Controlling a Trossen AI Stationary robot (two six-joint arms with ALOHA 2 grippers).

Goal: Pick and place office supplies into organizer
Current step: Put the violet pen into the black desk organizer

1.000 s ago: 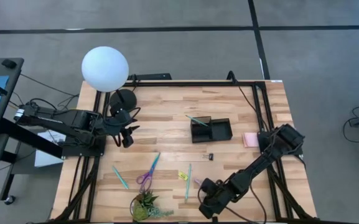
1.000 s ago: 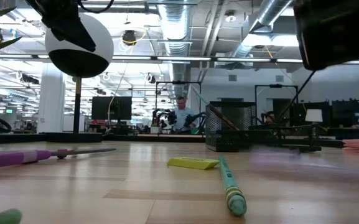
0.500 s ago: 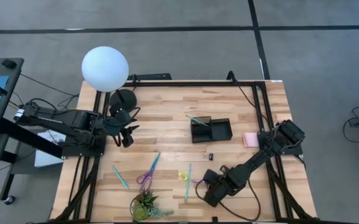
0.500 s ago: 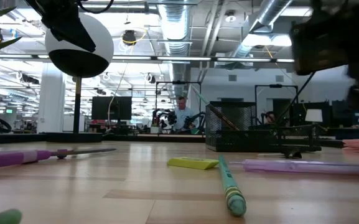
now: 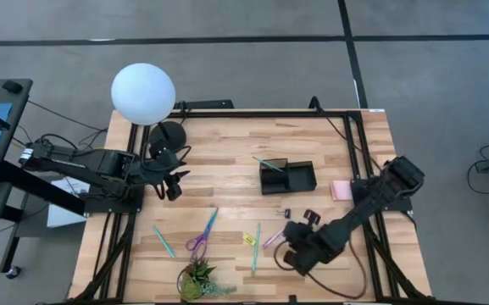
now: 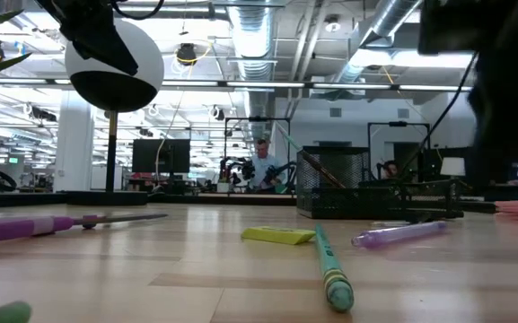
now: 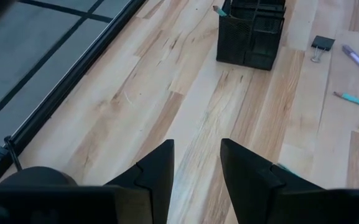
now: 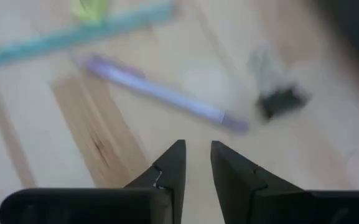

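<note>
The black organizer [image 5: 288, 176] stands mid-table with a teal pen [image 5: 268, 163] leaning in its tall compartment. A purple-pink pen [image 5: 274, 239] lies flat on the wood, as do a teal pen [image 5: 257, 246], a yellow piece [image 5: 248, 239] and a black clip [image 5: 285, 213]. My right gripper [image 5: 295, 246] hovers just right of the purple-pink pen [image 8: 160, 93], with its fingers [image 8: 198, 152] narrowly open and touching nothing. The scissors [image 5: 202, 233] and another teal pen [image 5: 163, 241] lie farther left. The pink pad [image 5: 340, 190] sits near the right edge. My left gripper [image 5: 172, 182] waits open at the left.
A white globe lamp [image 5: 144, 93] with a black round base [image 5: 168, 134] stands at the far left corner. A small green plant [image 5: 197, 282] sits at the near edge. The organizer [image 7: 251, 31] lies ahead of the left gripper, with bare wood between them.
My right gripper has moved from the near edge toward the far edge. The purple-pink pen, partly under the gripper before, has turned about on the table. Its end beside the teal pen stayed in place while the other end swung toward the far edge.
</note>
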